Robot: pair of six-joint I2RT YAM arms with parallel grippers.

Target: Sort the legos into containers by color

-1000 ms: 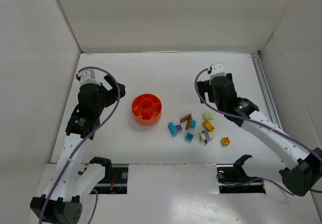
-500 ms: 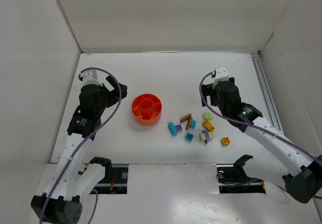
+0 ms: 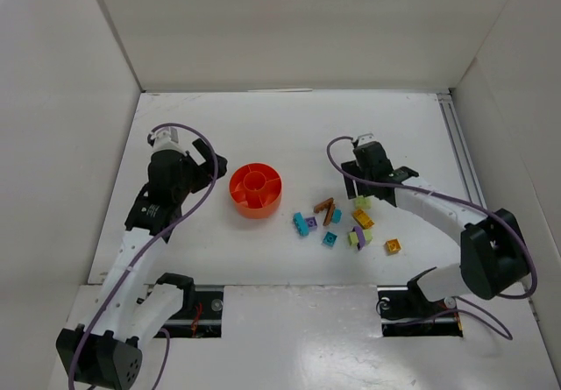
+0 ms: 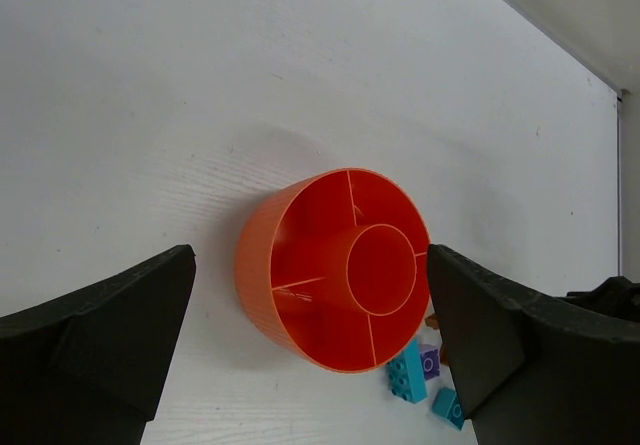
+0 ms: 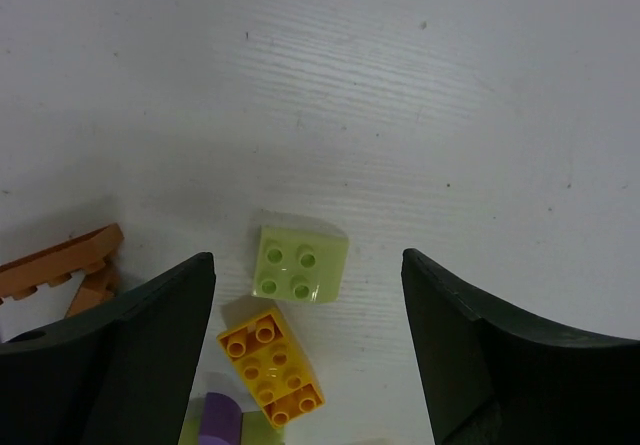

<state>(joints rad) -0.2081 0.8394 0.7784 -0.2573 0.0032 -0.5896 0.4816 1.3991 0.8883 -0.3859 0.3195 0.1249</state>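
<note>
The orange dish [image 3: 256, 190] stands left of centre, and its wedge compartments look empty in the left wrist view [image 4: 335, 265]. My left gripper [image 3: 208, 164] is open, just left of the dish and above the table. The legos lie loose to the right of the dish: teal [image 3: 301, 223], purple [image 3: 310, 222], brown [image 3: 325, 206] and orange-yellow [image 3: 363, 218] ones. My right gripper [image 3: 372, 188] is open and empty, hanging over the pale yellow-green brick [image 5: 300, 263]. The brick lies between its fingers without touching them. An orange-yellow brick [image 5: 272, 365] lies right beside the pale one.
White walls enclose the table on the left, back and right. A metal rail [image 3: 460, 158] runs along the right edge. Two brown pieces [image 5: 60, 265] lie just left of my right gripper's left finger. A single orange brick [image 3: 393, 245] sits apart at the pile's near right.
My right gripper has moved left and down, from beyond the pile to over the pale yellow-green brick. My left gripper has shifted a little toward the dish. No lego has moved.
</note>
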